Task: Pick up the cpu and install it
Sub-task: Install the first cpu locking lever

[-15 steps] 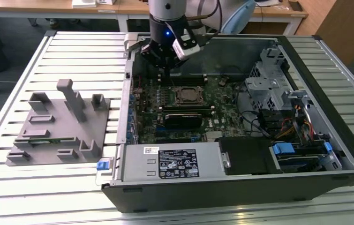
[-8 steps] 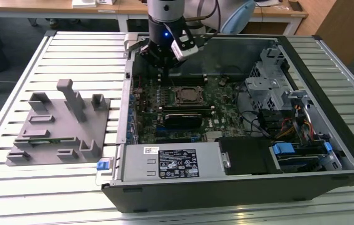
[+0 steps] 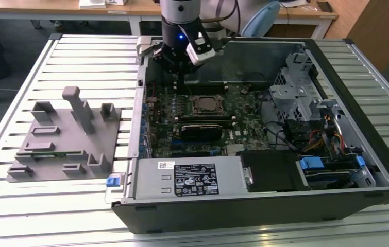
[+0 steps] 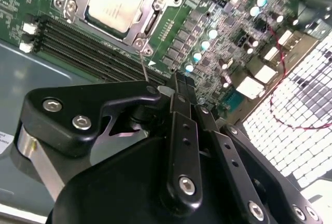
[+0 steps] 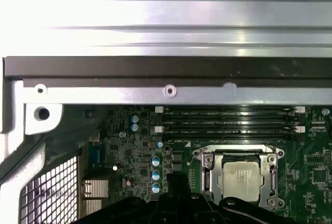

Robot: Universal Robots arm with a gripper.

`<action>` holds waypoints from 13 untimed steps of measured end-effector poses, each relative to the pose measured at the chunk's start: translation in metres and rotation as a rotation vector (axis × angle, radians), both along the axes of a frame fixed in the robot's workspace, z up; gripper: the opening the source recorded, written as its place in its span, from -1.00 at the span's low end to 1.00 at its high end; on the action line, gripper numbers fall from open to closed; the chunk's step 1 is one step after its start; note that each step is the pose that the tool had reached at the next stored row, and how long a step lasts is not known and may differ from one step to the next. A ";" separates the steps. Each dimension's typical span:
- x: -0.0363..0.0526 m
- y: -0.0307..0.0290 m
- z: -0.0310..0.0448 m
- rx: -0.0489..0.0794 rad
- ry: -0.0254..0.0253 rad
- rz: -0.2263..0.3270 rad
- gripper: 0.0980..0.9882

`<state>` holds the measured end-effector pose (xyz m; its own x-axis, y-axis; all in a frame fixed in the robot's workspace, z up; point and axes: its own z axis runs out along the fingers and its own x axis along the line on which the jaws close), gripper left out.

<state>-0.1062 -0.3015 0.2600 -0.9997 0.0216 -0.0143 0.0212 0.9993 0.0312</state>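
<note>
Sitting in the motherboard (image 3: 201,116) socket, inside the metal retention frame (image 4: 111,6) within the open computer case (image 3: 263,134): the cpu (image 5: 240,178), pale top facing up in both wrist views. Hovering above the board beside the socket, next to the empty memory slots (image 5: 228,122): the end effector (image 3: 180,77), clenched with fingers (image 4: 182,130) pressed together, grasping nothing. Resting on the slatted worktop (image 3: 15,216) toward the exterior view's left: the grey fixture (image 3: 64,139).

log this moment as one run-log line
cpu: seated in motherboard socket, retention frame around it | hand: above board beside socket, holding nothing visible | grey fixture: on table beside case
</note>
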 end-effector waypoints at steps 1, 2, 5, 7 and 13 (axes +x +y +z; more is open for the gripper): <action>-0.0002 0.0019 -0.0004 0.000 -0.0010 0.000 -0.98; -0.0005 0.0036 -0.0008 0.000 -0.0018 0.000 -0.98; -0.0009 0.0081 -0.0019 0.000 -0.0037 0.001 -0.98; -0.0008 0.0105 -0.0026 0.000 -0.0045 0.002 -0.98; 0.0011 0.0124 -0.0031 0.000 -0.0051 0.003 -0.98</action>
